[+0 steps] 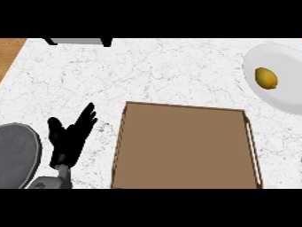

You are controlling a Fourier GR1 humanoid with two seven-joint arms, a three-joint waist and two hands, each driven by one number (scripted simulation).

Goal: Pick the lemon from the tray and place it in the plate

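Nearest the viewer, at the lower left, the left hand [68, 133] rests over the white marble counter [153, 75], its black fingers straight and spread, pointing up and slightly to the right. It holds nothing and touches no object; the thumb stands off to the left of the fingers. Its grey forearm comes up from the lower edge, beside a large dark grey rounded shape [8, 155] at the lower left corner. The right hand does not show anywhere in the view.

Just to the right of the left hand, apart from it, lies the brown tray [183, 150], a flat rectangle with a raised rim and a pale handle along its right side. Its floor carries no object.

Farther back and to the right, the white plate [290, 95] sits near the counter's right edge. The lemon [266, 78] lies on it, left of the plate's middle, well apart from the tray. At the far edge, upper left, a grey and black object [80, 41] is partly cut off.
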